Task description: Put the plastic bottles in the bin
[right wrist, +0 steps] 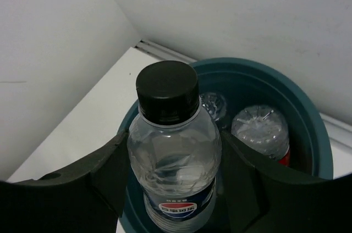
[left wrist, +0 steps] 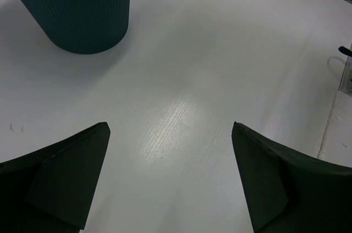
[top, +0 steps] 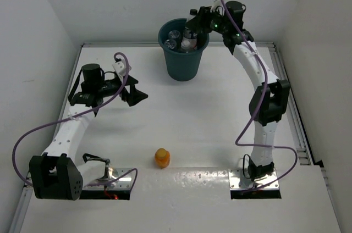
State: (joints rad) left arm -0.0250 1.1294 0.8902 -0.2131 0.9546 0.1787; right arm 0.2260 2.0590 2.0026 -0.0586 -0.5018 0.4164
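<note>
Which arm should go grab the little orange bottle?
Probably left: the left gripper is open and empty, and the orange bottle sits nearer its side. The right gripper is busy holding a black-capped bottle over the bin.

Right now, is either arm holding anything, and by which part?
The right gripper holds the black-capped clear bottle by its body, fingers on either side below the shoulder, above the bin. The left gripper is open and empty.

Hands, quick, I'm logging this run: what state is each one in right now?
Left hand: open, holding nothing.
Right hand: closed on the black-capped bottle, over the bin.
</note>
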